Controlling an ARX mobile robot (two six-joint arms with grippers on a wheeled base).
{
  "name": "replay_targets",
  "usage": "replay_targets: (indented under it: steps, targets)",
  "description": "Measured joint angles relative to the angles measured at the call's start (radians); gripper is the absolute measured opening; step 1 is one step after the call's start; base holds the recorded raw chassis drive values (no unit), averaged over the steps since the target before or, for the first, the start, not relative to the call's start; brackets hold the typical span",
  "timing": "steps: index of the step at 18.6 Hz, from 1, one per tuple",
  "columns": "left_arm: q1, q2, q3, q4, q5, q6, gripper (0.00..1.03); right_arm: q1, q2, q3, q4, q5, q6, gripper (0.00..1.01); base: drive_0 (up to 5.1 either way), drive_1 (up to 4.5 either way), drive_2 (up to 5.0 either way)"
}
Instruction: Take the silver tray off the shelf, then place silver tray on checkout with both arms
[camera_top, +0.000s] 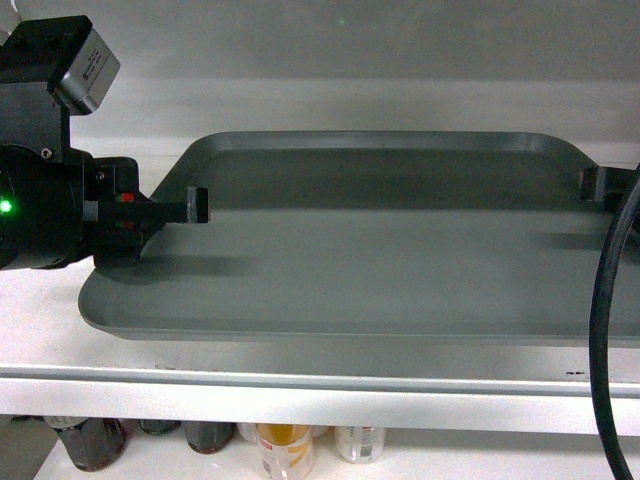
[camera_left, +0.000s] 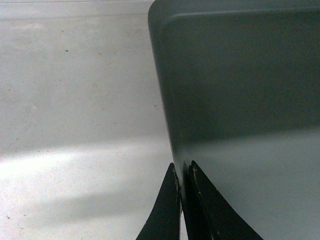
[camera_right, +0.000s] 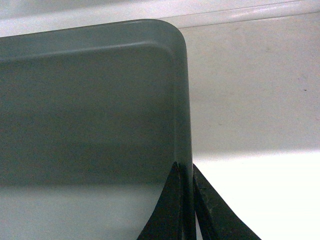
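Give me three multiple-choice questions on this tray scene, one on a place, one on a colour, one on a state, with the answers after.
1. Where is the silver tray?
A. just above the white shelf
B. on the floor
C. in a basket

2. What colour is the light on the left arm?
A. red
B. green
C. blue

3. How is the left gripper?
A. wide open, away from the tray
B. out of sight
C. fingers closed on the tray's rim

Answers: 1 A, the tray is held just above the shelf board. 2 B, a green dot glows there. 3 C, the left wrist view shows the rim between both fingers.
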Motion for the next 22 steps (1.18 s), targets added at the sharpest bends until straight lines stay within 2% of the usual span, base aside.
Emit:
replay_targets:
  steps: [7,22]
  targets:
    - [0.000,0.000,0.001,0.001,0.000,0.000,0.03,0.000,0.000,0.000,0.001,0.000,0.000,0.03,0.0,-0.69,0.7]
    - [0.001,-0.003,0.005,0.001,0.000,0.006,0.03,0.000,-0.006,-0.002,0.003,0.006,0.000,0.03,0.0,-4.08,4.1]
